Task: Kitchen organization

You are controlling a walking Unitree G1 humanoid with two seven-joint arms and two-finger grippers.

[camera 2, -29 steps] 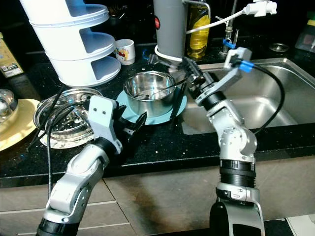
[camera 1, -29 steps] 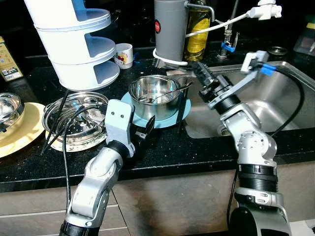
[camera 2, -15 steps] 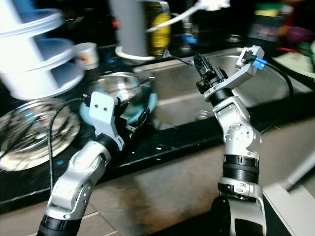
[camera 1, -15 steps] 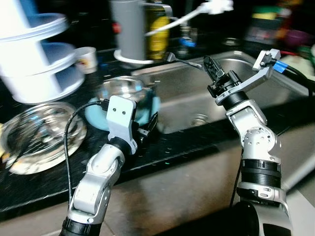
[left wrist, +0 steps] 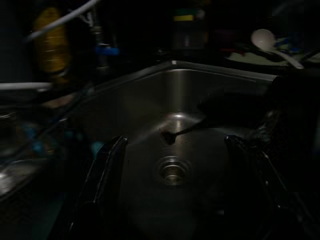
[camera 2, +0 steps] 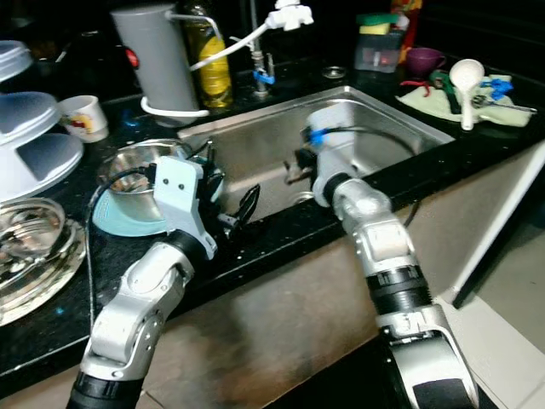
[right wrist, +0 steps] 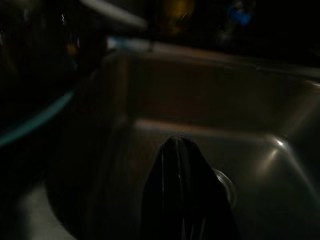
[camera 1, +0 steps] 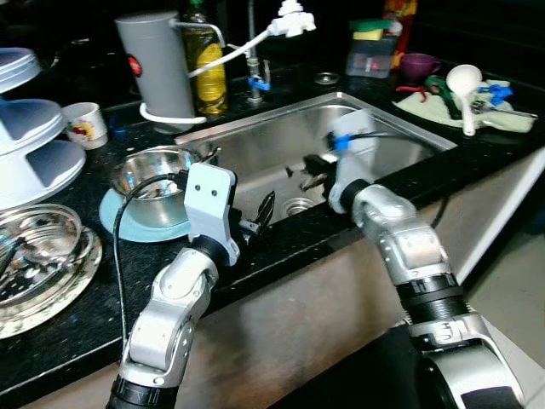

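Counter, left end: you have the shallow steel strainer plate (camera 1: 38,256) near the front edge of the black stone counter (camera 1: 85,324), with the white tiered plastic rack (camera 1: 34,158) behind it.
Bowl: the round steel bowl (camera 1: 157,175) sits on a light blue plate (camera 1: 128,230), on the counter just beside the sink's left rim.
Left gripper: your left gripper (camera 1: 260,217) hangs over the counter's front edge by the sink's near left corner, its black fingers (left wrist: 107,170) spread apart and holding nothing.
Sink: the stainless steel sink basin (camera 1: 383,145) has its round drain (left wrist: 173,170) toward the near side.
Right gripper: your right gripper (camera 1: 308,175) is down inside the basin, fingers pressed together on a thin metal fork (left wrist: 177,132) that pokes out over the drain.
Step in hand: it looks like you are putting the used fork into the sink.
Next move: lower it close to the basin floor beside the drain, then part the fingers so it drops flat without bouncing.
Far right: a white ladle (camera 1: 466,85) lies on a cloth at the counter's back right corner.
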